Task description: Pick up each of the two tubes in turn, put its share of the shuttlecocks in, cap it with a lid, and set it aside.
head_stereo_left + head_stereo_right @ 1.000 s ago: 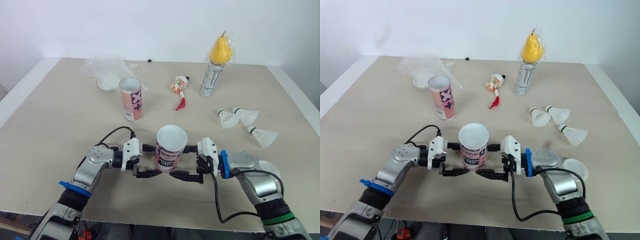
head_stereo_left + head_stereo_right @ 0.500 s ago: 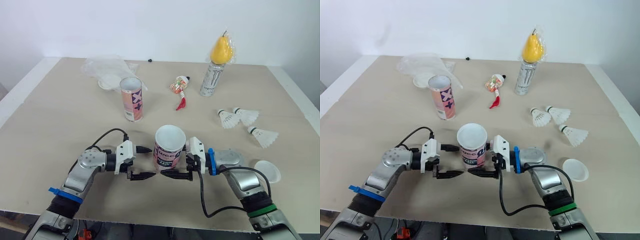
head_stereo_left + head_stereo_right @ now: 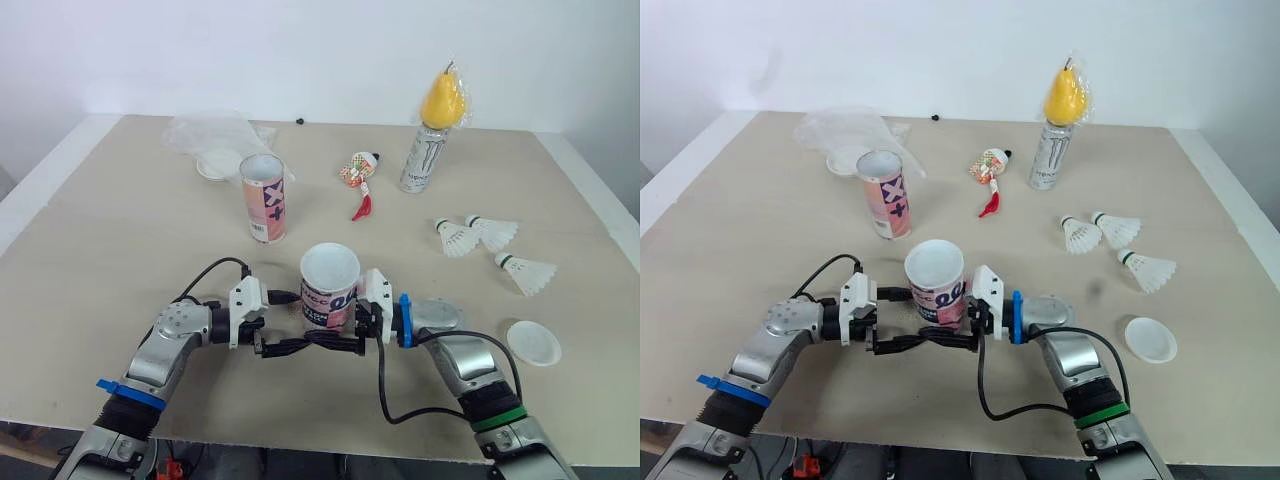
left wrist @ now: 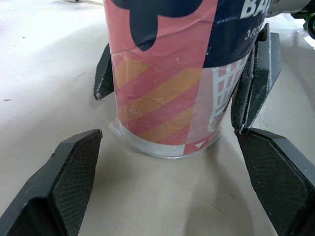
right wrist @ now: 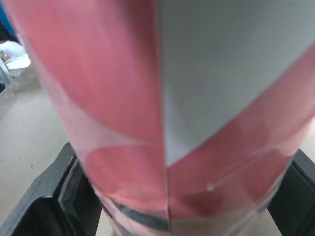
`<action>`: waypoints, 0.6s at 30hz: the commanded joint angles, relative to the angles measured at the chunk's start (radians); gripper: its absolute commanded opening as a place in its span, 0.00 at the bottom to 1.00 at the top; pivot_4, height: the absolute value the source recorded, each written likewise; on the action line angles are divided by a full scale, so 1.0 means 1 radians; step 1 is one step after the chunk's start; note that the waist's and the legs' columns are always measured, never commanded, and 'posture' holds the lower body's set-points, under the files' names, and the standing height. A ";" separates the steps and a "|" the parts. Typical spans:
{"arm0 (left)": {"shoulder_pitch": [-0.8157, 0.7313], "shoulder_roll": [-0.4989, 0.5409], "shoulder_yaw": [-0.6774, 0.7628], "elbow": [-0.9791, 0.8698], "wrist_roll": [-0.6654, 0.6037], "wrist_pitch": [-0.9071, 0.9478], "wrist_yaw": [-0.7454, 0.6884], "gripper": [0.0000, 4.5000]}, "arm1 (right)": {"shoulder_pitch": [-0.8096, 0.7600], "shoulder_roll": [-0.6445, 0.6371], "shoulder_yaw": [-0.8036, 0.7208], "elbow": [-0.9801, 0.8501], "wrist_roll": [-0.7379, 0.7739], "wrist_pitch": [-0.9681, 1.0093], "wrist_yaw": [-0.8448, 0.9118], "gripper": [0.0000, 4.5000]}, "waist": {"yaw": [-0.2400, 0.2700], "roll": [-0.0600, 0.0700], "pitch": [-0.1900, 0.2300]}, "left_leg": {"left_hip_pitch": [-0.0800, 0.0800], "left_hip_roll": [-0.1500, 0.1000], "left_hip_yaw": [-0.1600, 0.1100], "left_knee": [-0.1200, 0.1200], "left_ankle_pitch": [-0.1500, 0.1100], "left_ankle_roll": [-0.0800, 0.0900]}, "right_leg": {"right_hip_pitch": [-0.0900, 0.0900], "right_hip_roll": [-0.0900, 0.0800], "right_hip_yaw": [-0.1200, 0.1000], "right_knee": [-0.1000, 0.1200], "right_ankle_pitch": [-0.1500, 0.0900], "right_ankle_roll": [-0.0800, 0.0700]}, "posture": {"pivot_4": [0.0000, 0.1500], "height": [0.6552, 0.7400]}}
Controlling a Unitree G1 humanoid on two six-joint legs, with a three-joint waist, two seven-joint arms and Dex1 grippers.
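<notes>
The right gripper [image 3: 322,325], previously beside the near tube [image 3: 328,290], now clamps its lower wall, and the left gripper [image 4: 170,137] has returned astride it with jaws spread and clear, so the tube, upright near the front of the table [image 3: 120,220], is judged ready for lifting.

Shiny grey left arm [image 3: 168,342] and right arm [image 3: 462,362], white wrist blocks [image 3: 247,304], black fingers [image 4: 69,189], black cables [image 3: 214,271], blue bands [image 3: 405,306], green ring [image 3: 487,420].
</notes>
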 commanded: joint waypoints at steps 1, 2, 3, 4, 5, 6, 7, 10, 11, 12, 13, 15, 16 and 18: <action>0.014 0.008 0.019 -0.032 -0.022 -0.025 -0.017 1.00 | -0.022 0.021 -0.009 -0.007 0.009 -0.014 -0.015 1.00 | 0.000 0.000 0.000 | 0.000 0.000 0.000 0.000 0.000 0.000 | 0.000 0.000 0.000 0.000 0.000 0.000 | 1.00 1.00; 0.016 0.010 0.022 -0.030 -0.024 -0.033 -0.019 1.00 | -0.022 0.024 -0.009 -0.006 0.008 -0.016 -0.016 1.00 | 0.000 0.000 0.000 | 0.000 0.000 0.000 0.000 0.000 0.000 | 0.000 0.000 0.000 0.000 0.000 0.000 | 1.00 1.00; 0.017 0.011 0.025 -0.027 -0.026 -0.040 -0.022 1.00 | -0.022 0.026 -0.009 -0.003 0.006 -0.019 -0.017 1.00 | 0.000 0.000 0.000 | 0.000 0.000 0.000 0.000 0.000 0.000 | 0.000 0.000 0.000 0.000 0.000 0.000 | 1.00 1.00; 0.018 0.013 0.029 -0.021 -0.023 -0.058 -0.024 1.00 | -0.022 0.028 -0.008 0.001 0.004 -0.024 -0.017 1.00 | 0.000 0.000 0.000 | 0.000 0.000 0.000 0.000 0.000 0.000 | 0.000 0.000 0.000 0.000 0.000 0.000 | 1.00 1.00; 0.019 0.015 0.032 -0.014 -0.019 -0.072 -0.025 1.00 | -0.022 0.030 -0.007 0.005 0.002 -0.028 -0.016 1.00 | 0.000 0.000 0.000 | 0.000 0.000 0.000 0.000 0.000 0.000 | 0.000 0.000 0.000 0.000 0.000 0.000 | 1.00 1.00; 0.021 0.017 0.034 -0.009 -0.014 -0.084 -0.025 1.00 | -0.022 0.031 -0.006 0.007 0.001 -0.031 -0.016 1.00 | 0.000 0.000 0.000 | 0.000 0.000 0.000 0.000 0.000 0.000 | 0.000 0.000 0.000 0.000 0.000 0.000 | 1.00 1.00; 0.023 0.020 0.034 -0.002 -0.008 -0.098 -0.026 1.00 | -0.022 0.032 -0.005 0.009 0.001 -0.033 -0.014 1.00 | 0.000 0.000 0.000 | 0.000 0.000 0.000 0.000 0.000 0.000 | 0.000 0.000 0.000 0.000 0.000 0.000 | 1.00 1.00; 0.026 0.028 0.034 0.007 -0.001 -0.116 -0.026 1.00 | -0.024 0.033 -0.002 0.015 0.002 -0.036 -0.004 0.91 | 0.000 0.000 0.000 | 0.000 0.000 0.000 0.000 0.000 0.000 | 0.000 0.000 0.000 0.000 0.000 0.000 | 1.00 1.00; 0.026 0.030 0.036 0.008 -0.001 -0.118 -0.025 1.00 | -0.025 0.030 0.001 0.018 -0.001 -0.040 0.001 0.88 | 0.000 0.000 0.000 | 0.000 0.000 0.000 0.000 0.000 0.000 | 0.000 0.000 0.000 0.000 0.000 0.000 | 1.00 1.00; 0.026 0.031 0.036 0.009 -0.001 -0.121 -0.024 1.00 | -0.026 0.028 0.003 0.020 -0.004 -0.042 0.004 0.85 | 0.000 0.000 0.000 | 0.000 0.000 0.000 0.000 0.000 0.000 | 0.000 0.000 0.000 0.000 0.000 0.000 | 1.00 1.00; 0.025 0.032 0.036 0.009 -0.001 -0.124 -0.022 1.00 | -0.027 0.027 0.004 0.021 -0.008 -0.046 0.004 0.78 | 0.000 0.000 0.000 | 0.000 0.000 0.000 0.000 0.000 0.000 | 0.000 0.000 0.000 0.000 0.000 0.000 | 1.00 1.00; 0.020 0.031 0.037 0.007 -0.002 -0.127 -0.016 1.00 | -0.026 0.024 0.004 0.020 -0.011 -0.050 0.004 0.78 | 0.000 0.000 0.000 | 0.000 0.000 0.000 0.000 0.000 0.000 | 0.000 0.000 0.000 0.000 0.000 0.000 | 1.00 1.00; 0.016 0.030 0.038 0.006 -0.003 -0.128 -0.014 1.00 | -0.026 0.023 0.004 0.019 -0.013 -0.051 0.005 0.78 | 0.000 0.000 0.000 | 0.000 0.000 0.000 0.000 0.000 0.000 | 0.000 0.000 0.000 0.000 0.000 0.000 | 1.00 1.00; 0.008 0.023 0.032 -0.005 -0.005 -0.126 -0.010 1.00 | -0.018 0.015 0.004 0.002 -0.014 -0.051 0.008 0.78 | 0.000 0.000 0.000 | 0.000 0.000 0.000 0.000 0.000 0.000 | 0.000 0.000 0.000 0.000 0.000 0.000 | 1.00 1.00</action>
